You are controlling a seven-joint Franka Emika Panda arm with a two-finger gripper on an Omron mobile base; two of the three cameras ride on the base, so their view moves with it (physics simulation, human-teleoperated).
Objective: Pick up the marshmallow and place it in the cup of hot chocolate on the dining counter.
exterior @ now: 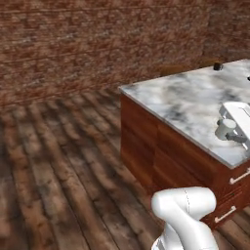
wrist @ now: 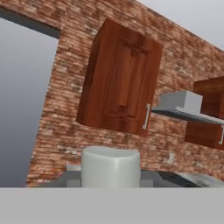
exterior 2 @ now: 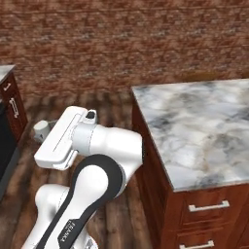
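The marshmallow (wrist: 110, 167) sits low-centre in the hand view, pinched in the nearly shut claw (exterior 2: 41, 130) — carry step. Next — swing it over the marble worktop (exterior: 195, 105) toward the dark cup (exterior: 218, 66) at upper right

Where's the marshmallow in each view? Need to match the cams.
Left base view: small pale grey-white marshmallow, far right, seen against the white marble counter top.
Right base view: marshmallow left of middle, at the arm's tip.
Hand view: marshmallow bottom centre, in the shut jaws.
Shared landmark: red-brown brick wall.
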